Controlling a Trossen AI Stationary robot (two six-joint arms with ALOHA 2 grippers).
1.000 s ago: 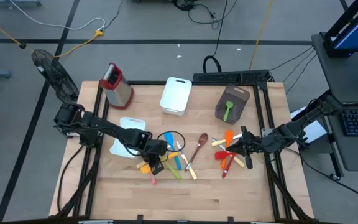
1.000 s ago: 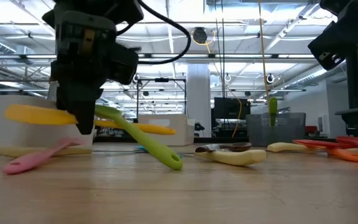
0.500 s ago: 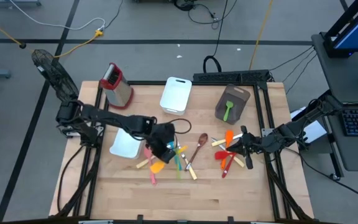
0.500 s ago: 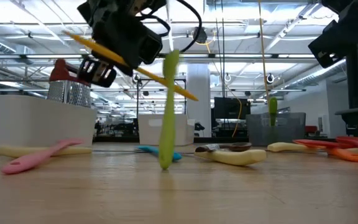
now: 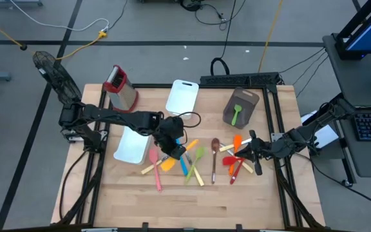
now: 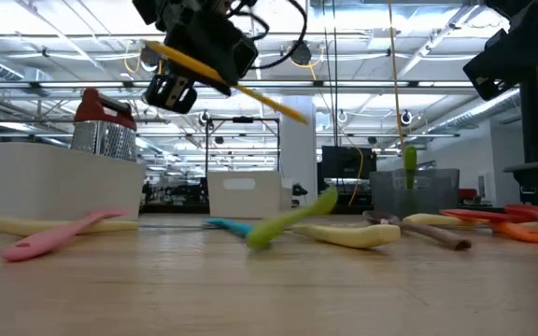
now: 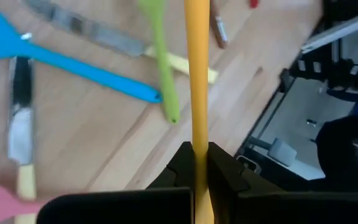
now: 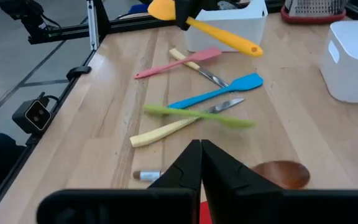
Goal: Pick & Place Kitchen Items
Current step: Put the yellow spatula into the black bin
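The left gripper (image 5: pixel 171 147) was above the middle of the wooden table (image 5: pixel 237 200), and its fingers (image 7: pixel 185 163) were pinching the handle of a yellow spatula (image 5: pixel 176 156). In the low view this spatula (image 6: pixel 222 77) was held in the air, tilted, high over the table top. In the left wrist view the yellow handle (image 7: pixel 197 74) passed straight between the two dark fingers.

Under it, the other kitchen items lay on the wood. A green spatula (image 5: pixel 194 162) lay just beside a blue spatula (image 5: pixel 183 163), and in the right wrist view the green one (image 8: pixel 194 115) crossed over a cream-handled knife (image 8: pixel 173 128). A pink spatula (image 5: pixel 154 169) lay near the edge of a white tray (image 5: pixel 131 147). A brown wooden spoon (image 5: pixel 214 156) lay between this group and the red and orange utensils (image 5: pixel 235 156) on the right side.

The right gripper (image 5: pixel 251 156) was over the red and orange utensils, and its fingers (image 8: pixel 199 160) were pressed together; it seemed to hold nothing, though the view there was poor.

Farther back stood a metal grater (image 5: pixel 120 88) with a red top, a second white tray (image 5: pixel 183 98), and a grey container (image 5: pixel 241 107) with a green utensil (image 5: pixel 236 113) in it.
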